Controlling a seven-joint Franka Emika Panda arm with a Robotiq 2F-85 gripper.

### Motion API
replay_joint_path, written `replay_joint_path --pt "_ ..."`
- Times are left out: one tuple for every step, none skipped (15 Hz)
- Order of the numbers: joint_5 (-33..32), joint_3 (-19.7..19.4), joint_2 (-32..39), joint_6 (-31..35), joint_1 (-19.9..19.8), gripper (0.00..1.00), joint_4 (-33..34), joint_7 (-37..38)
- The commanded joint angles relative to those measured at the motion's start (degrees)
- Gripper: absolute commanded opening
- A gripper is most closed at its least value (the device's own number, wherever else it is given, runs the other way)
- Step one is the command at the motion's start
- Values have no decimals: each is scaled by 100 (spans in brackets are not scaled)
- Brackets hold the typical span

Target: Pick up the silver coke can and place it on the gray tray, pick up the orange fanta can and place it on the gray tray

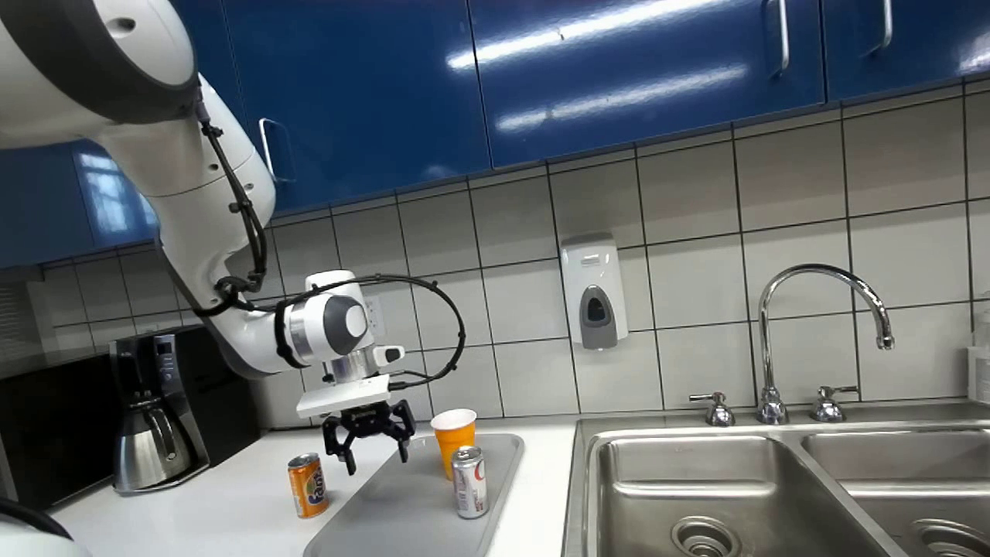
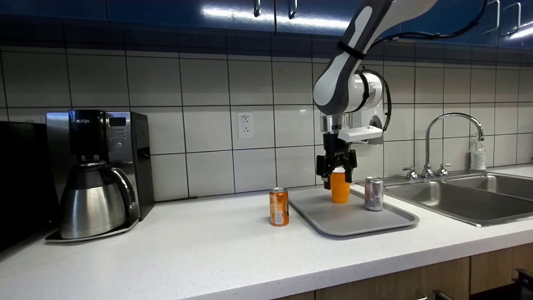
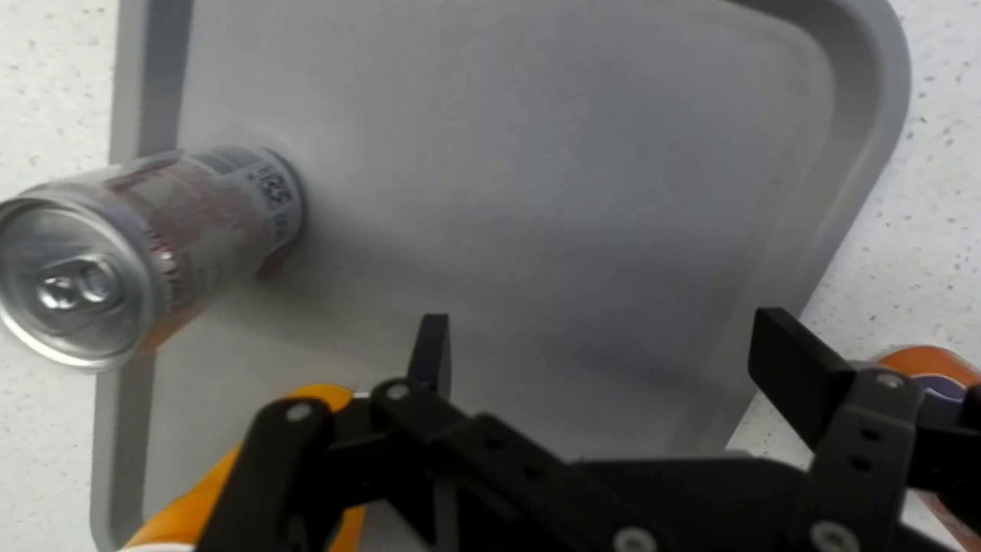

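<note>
The silver coke can (image 1: 469,483) stands upright on the gray tray (image 1: 402,518), near its sink-side edge; it also shows in an exterior view (image 2: 373,195) and in the wrist view (image 3: 207,222). The orange fanta can (image 1: 308,487) stands upright on the white counter beside the tray, on the coffee maker's side; it also shows in an exterior view (image 2: 279,207). In the wrist view it is partly hidden behind a finger, at the right edge (image 3: 935,364). My gripper (image 1: 377,462) is open and empty above the tray, between the two cans, its fingers pointing down (image 3: 604,333).
An orange cup (image 1: 455,437) with a pale rim stands on the tray behind the silver can, close to the gripper. A coffee maker (image 2: 100,175) stands at the far end of the counter. Steel sink basins (image 1: 696,472) and a faucet (image 1: 824,271) lie beyond the tray. Blue cabinets (image 1: 371,93) hang above.
</note>
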Motion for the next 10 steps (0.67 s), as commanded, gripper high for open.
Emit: replay_joint_path --pt "-441 59 -164 145 365 100 -226 1388" --pt "-588 66 -170 170 468 100 -253 1682" --pt "-759 64 -168 97 596 100 -219 2086" --pt "-958 62 -158 67 721 100 -199 2483" --pt "-1186 51 -147 82 853 100 -180 2940" --pt "-1329 -105 -143 151 1109 100 -175 3354" --pt "-1444 79 -98 92 1097 100 -119 3779" --pt "-1567 104 -60 107 1226 100 -87 4198" --pt "-1657 146 -12 57 1352 100 -31 4593" --pt "-1712 187 23 34 1453 100 14 4958"
